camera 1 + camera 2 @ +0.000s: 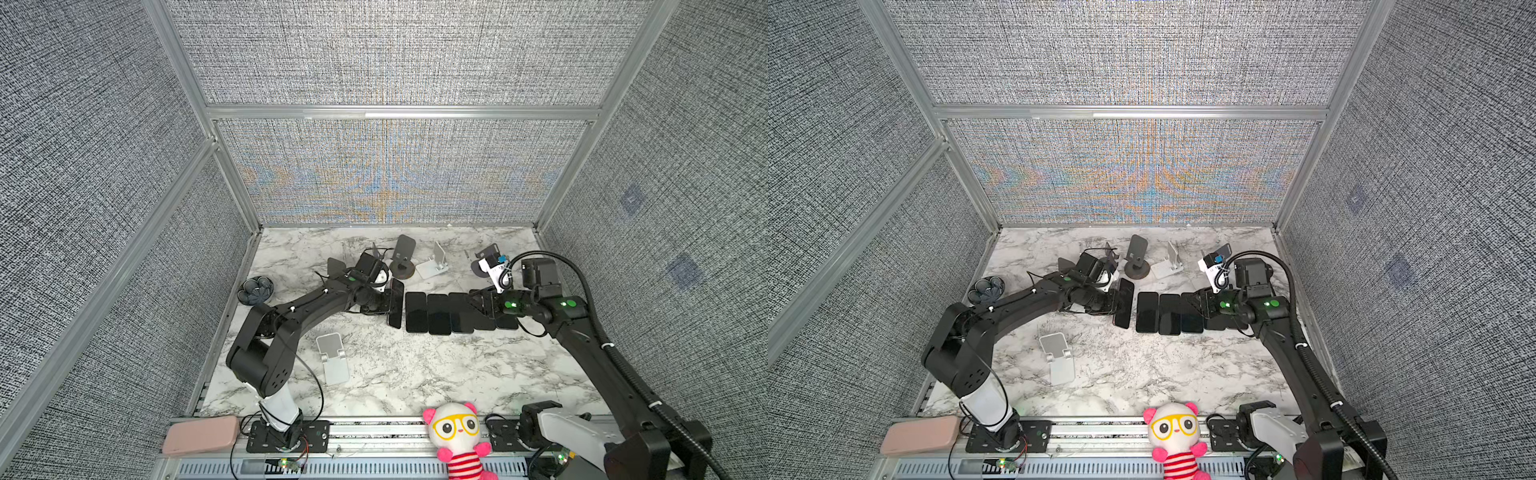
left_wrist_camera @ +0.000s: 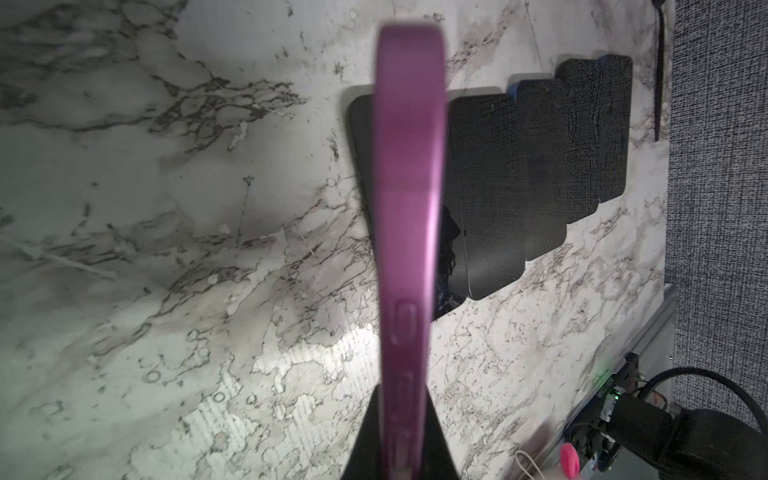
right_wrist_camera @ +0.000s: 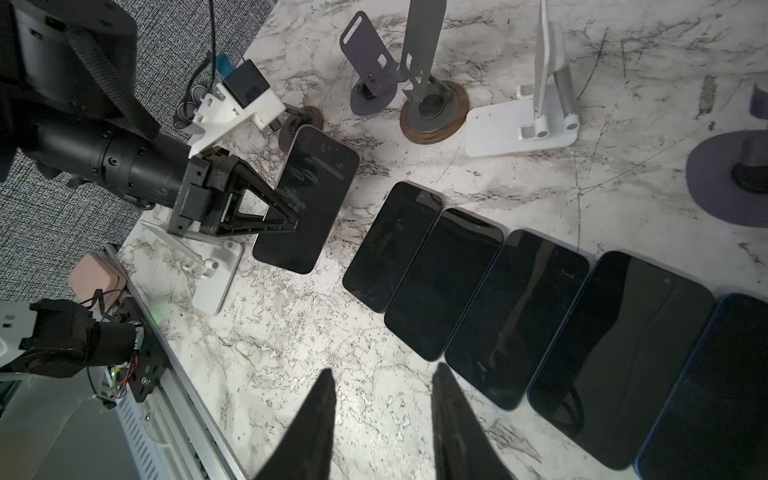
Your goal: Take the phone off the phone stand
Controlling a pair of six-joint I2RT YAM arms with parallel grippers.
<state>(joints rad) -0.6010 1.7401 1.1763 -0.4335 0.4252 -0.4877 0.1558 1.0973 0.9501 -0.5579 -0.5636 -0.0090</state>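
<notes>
My left gripper (image 1: 387, 303) (image 3: 291, 218) is shut on a phone (image 1: 396, 303) (image 1: 1124, 303) (image 3: 309, 195) with a dark screen and a purple edge (image 2: 409, 199). It holds the phone by one long side, tilted, just left of a row of several dark phones (image 1: 449, 311) (image 3: 519, 299) lying flat on the marble. The held phone rests on no phone stand. Several empty stands are at the back: a dark round-based one (image 1: 402, 259) (image 3: 432, 112) and a white one (image 1: 434, 264). My right gripper (image 1: 478, 303) (image 3: 380, 370) hovers open and empty over the row's right part.
A folded silver stand (image 1: 332, 357) lies at the front left. A dark flower-shaped object (image 1: 255, 290) sits by the left wall. A pink case (image 1: 201, 434) and a plush toy (image 1: 455, 436) lie on the front rail. Fabric walls close in three sides.
</notes>
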